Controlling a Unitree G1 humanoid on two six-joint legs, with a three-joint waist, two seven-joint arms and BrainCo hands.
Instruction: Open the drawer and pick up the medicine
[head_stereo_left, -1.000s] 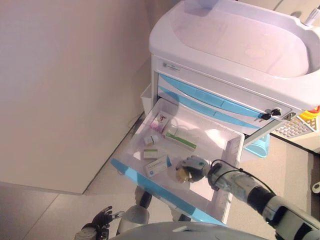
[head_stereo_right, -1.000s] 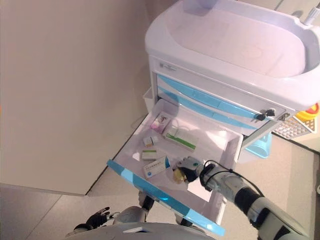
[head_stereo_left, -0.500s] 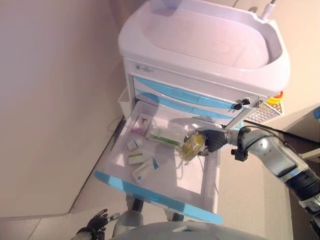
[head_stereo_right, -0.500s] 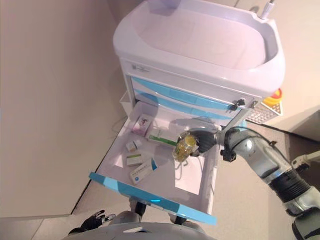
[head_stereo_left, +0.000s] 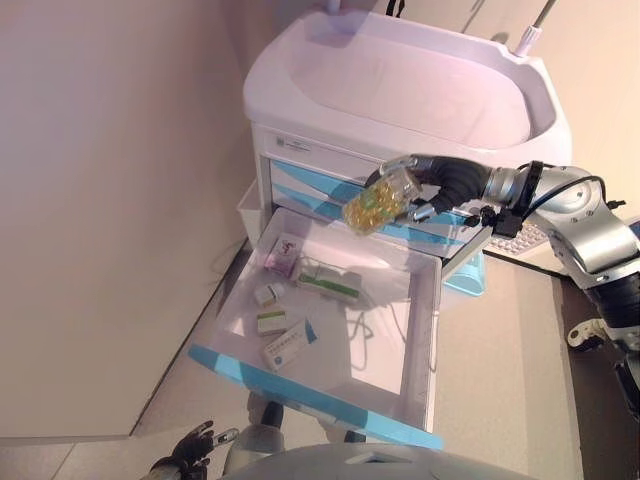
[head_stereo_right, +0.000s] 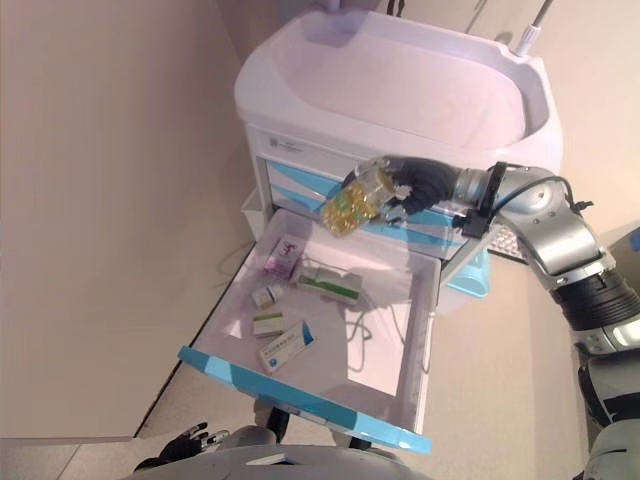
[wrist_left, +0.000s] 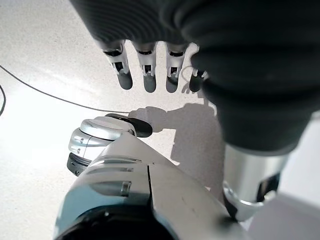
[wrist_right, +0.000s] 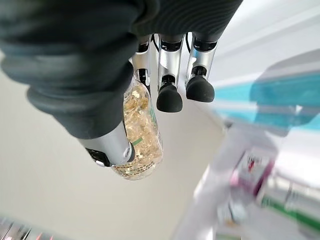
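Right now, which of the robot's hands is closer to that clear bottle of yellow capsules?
The right. The right hand is curled round the bottle of yellow capsules, holding it above the open drawer. The left hand hangs low by the floor, well away.

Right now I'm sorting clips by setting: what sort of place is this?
Probably a clinic or hospital room: a white medical cart with blue drawer fronts, its open drawer holding medicine boxes, and the right hand holding a bottle of yellow capsules.

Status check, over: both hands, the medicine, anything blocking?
Right hand shut on the bottle of yellow capsules, held above the open drawer. Left hand open, idle by the floor. Nothing in the way.
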